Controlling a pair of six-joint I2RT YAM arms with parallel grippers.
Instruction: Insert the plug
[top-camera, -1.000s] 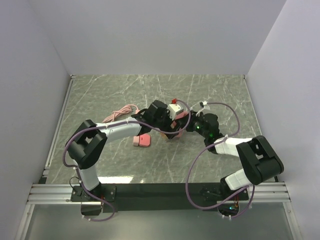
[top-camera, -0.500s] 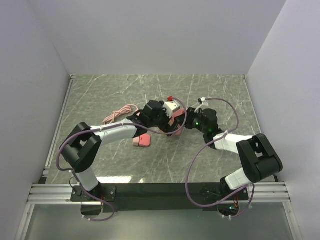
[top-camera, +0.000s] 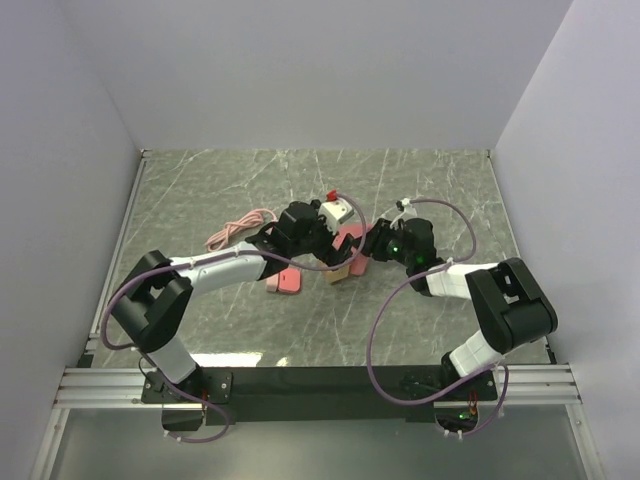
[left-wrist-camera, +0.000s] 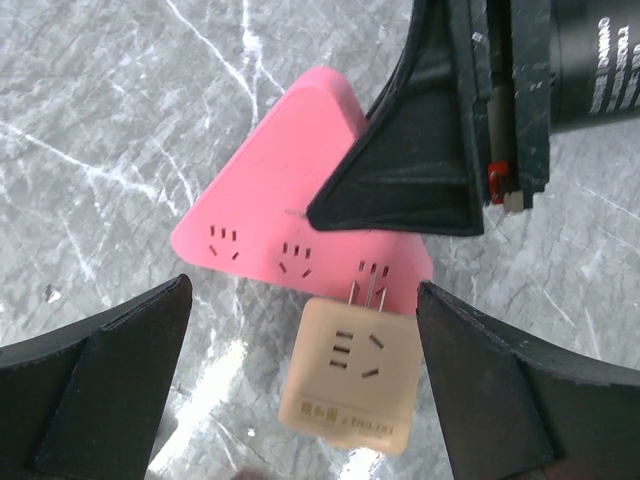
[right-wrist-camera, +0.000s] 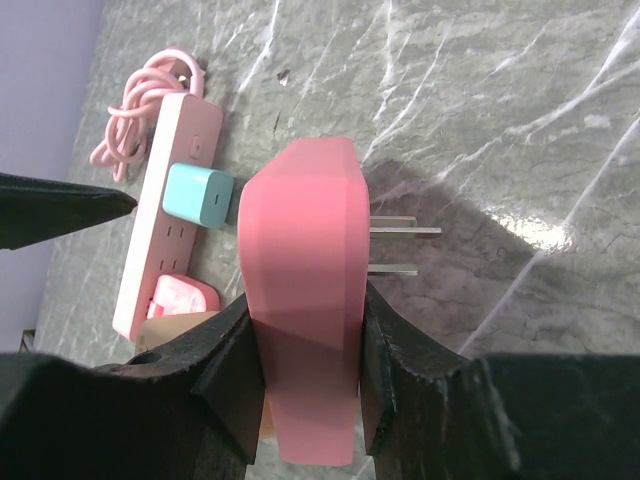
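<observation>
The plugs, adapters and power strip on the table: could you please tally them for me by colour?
Pink: 3 (triangular plastic socket adapter, long power strip with coiled cable, small rounded plug)
Teal: 1 (cube-shaped plug in the strip)
Beige: 1 (cube-shaped adapter)
Total: 5

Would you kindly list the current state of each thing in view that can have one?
left gripper: jaws wide open, empty.
right gripper: jaws shut on pink adapter.
pink adapter: held off the table, own prongs bare.
beige adapter: prongs partly in the pink adapter's socket, metal showing.
power strip: lying flat, teal charger seated on it.
cable: coiled.
</observation>
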